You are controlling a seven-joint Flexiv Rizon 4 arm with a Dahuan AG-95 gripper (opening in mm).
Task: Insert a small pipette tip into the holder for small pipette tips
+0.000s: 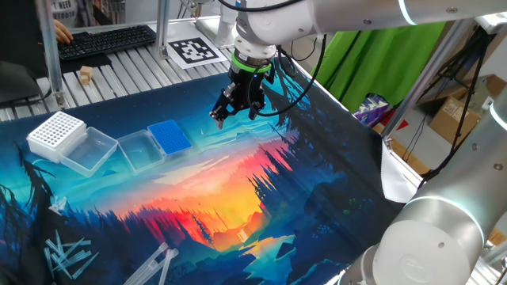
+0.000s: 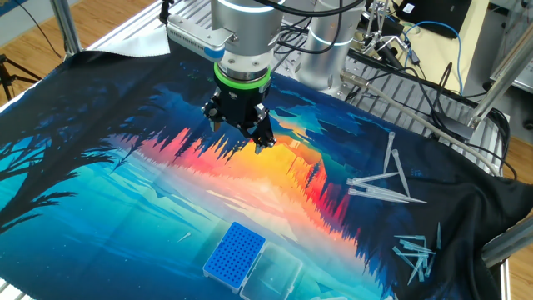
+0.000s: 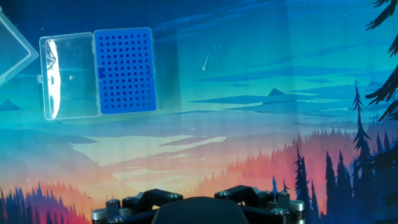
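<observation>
The small pipette tip (image 3: 204,61) is a tiny whitish cone lying alone on the mat, right of the holder. The holder for small pipette tips (image 3: 124,70) is a bright blue rack with a fine grid of holes, and its clear lid (image 3: 68,76) is folded open to the left. It also shows in one fixed view (image 1: 169,136) and in the other fixed view (image 2: 235,252). My gripper (image 1: 235,115) hangs above the mat, well away from the holder and the tip, with its fingers spread and nothing between them. It also shows in the other fixed view (image 2: 240,132). The hand view shows only the gripper's base.
A larger white perforated rack (image 1: 55,131) with its own clear lid (image 1: 91,150) sits left of the blue holder. Longer clear tips lie scattered at the mat's near left (image 1: 63,257) and at its near edge, left of the middle. A keyboard (image 1: 103,39) lies beyond the mat.
</observation>
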